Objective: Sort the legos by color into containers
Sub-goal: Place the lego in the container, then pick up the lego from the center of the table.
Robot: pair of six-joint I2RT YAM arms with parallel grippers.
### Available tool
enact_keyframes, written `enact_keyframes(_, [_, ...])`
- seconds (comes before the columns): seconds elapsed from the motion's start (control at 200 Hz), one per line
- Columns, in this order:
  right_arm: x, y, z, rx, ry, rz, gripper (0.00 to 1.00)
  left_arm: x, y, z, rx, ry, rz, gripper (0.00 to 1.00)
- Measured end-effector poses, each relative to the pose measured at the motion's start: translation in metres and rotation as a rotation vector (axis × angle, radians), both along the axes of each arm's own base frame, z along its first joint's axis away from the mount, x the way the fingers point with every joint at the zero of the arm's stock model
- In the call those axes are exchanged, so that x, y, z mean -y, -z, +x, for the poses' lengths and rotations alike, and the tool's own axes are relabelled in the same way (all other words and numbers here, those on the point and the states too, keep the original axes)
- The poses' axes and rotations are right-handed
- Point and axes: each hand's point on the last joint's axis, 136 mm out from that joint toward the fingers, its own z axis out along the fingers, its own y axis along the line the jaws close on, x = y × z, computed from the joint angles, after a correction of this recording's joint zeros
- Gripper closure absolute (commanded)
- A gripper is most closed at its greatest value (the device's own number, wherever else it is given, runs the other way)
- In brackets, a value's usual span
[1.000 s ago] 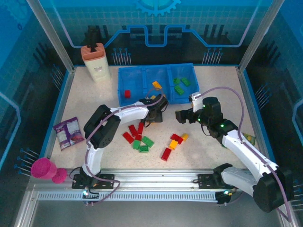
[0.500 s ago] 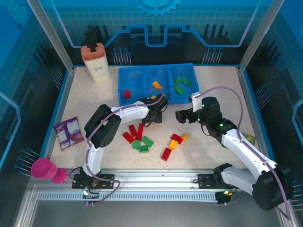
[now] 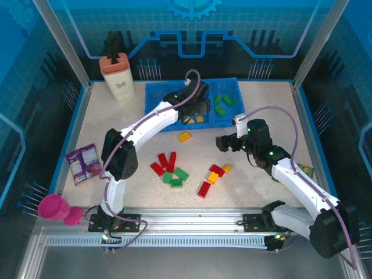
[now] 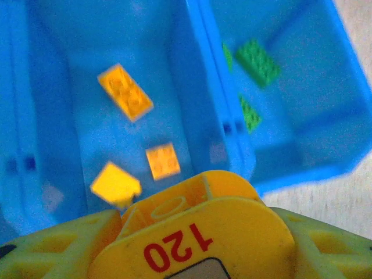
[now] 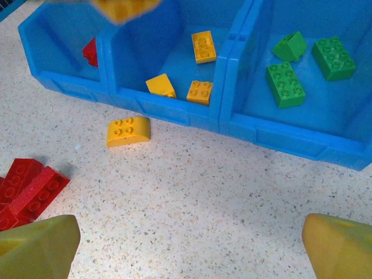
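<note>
My left claw [image 3: 195, 109], its grip hidden from me, hangs over the middle compartment [image 5: 168, 52] where three studded yellow bricks [image 5: 199, 92] lie, while my right claw [image 5: 189, 247] gapes empty near a round-topped yellow brick [image 5: 128, 130] just outside the blue tray [image 5: 279, 139].

Speckled beige tabletop [image 3: 99, 128], blue translucent walls [image 3: 244, 29], silver corner posts [image 3: 61, 40], metal front rail [image 3: 192, 232].

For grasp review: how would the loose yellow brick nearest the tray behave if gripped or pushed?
The yellow brick looks like rigid plastic: probably stiff and light. Its curved edge may slip when pinched. Lying flat, it should slide, not roll.
</note>
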Motion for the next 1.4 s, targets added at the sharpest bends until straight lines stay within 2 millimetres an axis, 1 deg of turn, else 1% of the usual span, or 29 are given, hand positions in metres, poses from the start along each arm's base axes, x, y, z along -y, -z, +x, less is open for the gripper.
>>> enact_keyframes(0.035, [0.0, 0.0, 0.0, 0.0, 0.0, 0.0, 0.0, -0.006, -0.001, 0.013, 0.013, -0.016, -0.005, 0.5])
enact_keyframes(0.095, [0.0, 0.0, 0.0, 0.0, -0.001, -0.001, 0.0, -0.016, 0.002, 0.033, 0.024, -0.046, -0.018, 0.5])
enact_keyframes(0.165, [-0.001, -0.001, -0.001, 0.0, -0.007, 0.0, 0.0, -0.027, 0.015, 0.055, 0.021, -0.077, -0.021, 0.5])
enact_keyframes(0.245, [-0.003, -0.002, -0.001, 0.0, -0.018, 0.004, 0.0, -0.038, 0.034, 0.08, 0.011, -0.107, -0.018, 0.5])
enact_keyframes(0.34, [-0.003, -0.002, -0.002, -0.002, -0.024, 0.006, 0.0, -0.039, 0.051, 0.105, 0.011, -0.12, -0.029, 0.49])
enact_keyframes(0.445, [-0.004, -0.002, -0.002, -0.003, -0.028, 0.005, 0.0, -0.034, 0.061, 0.124, 0.018, -0.115, -0.047, 0.49])
enact_keyframes(0.58, [-0.005, -0.001, 0.0, -0.009, -0.032, -0.004, 0.0, -0.029, 0.065, 0.132, 0.022, -0.103, -0.067, 0.47])
enact_keyframes(0.66, [-0.005, 0.001, 0.001, -0.016, -0.032, -0.006, 0.0, -0.027, 0.064, 0.131, 0.018, -0.095, -0.074, 0.44])
enact_keyframes(0.821, [-0.006, 0.006, 0.002, -0.031, -0.033, -0.012, 0.0, -0.024, 0.063, 0.131, 0.015, -0.082, -0.087, 0.35])
enact_keyframes(0.911, [-0.006, 0.007, 0.002, -0.035, -0.035, -0.017, 0.0, -0.024, 0.063, 0.13, 0.015, -0.069, -0.079, 0.33])
enact_keyframes(0.961, [-0.006, 0.007, 0.002, -0.036, -0.036, -0.02, 0.0, -0.023, 0.062, 0.129, 0.015, -0.052, -0.068, 0.28])
enact_keyframes(0.996, [-0.006, 0.007, 0.002, -0.036, -0.037, -0.02, 0.0, -0.024, 0.06, 0.128, 0.017, -0.04, -0.057, 0.23])
enact_keyframes(1.061, [-0.006, 0.005, 0.002, -0.031, -0.037, -0.019, 0.0, -0.027, 0.054, 0.121, 0.019, -0.008, -0.023, 0.17])
enact_keyframes(1.106, [-0.006, 0.003, 0.003, -0.028, -0.037, -0.018, 0.0, -0.031, 0.047, 0.111, 0.017, 0.013, 0.0, 0.15])
enact_keyframes(1.166, [-0.006, 0.003, 0.003, -0.026, -0.037, -0.017, 0.0, -0.038, 0.033, 0.093, 0.021, 0.056, 0.033, 0.15])
enact_keyframes(1.211, [-0.006, 0.002, 0.003, -0.026, -0.037, -0.017, 0.0, -0.043, 0.017, 0.08, 0.032, 0.085, 0.042, 0.16])
enact_keyframes(1.261, [-0.006, 0.002, 0.003, -0.026, -0.037, -0.017, 0.0, -0.047, -0.005, 0.065, 0.059, 0.117, 0.04, 0.16])
enact_keyframes(1.326, [-0.006, 0.002, 0.003, -0.026, -0.037, -0.018, 0.0, -0.053, -0.031, 0.039, 0.099, 0.161, 0.035, 0.16])
enact_keyframes(1.356, [-0.006, 0.002, 0.003, -0.026, -0.037, -0.018, 0.0, -0.056, -0.041, 0.024, 0.122, 0.189, 0.03, 0.15])
enact_keyframes(1.396, [-0.006, 0.002, 0.003, -0.025, -0.038, -0.02, 0.0, -0.061, -0.047, 0.003, 0.144, 0.226, 0.036, 0.15])
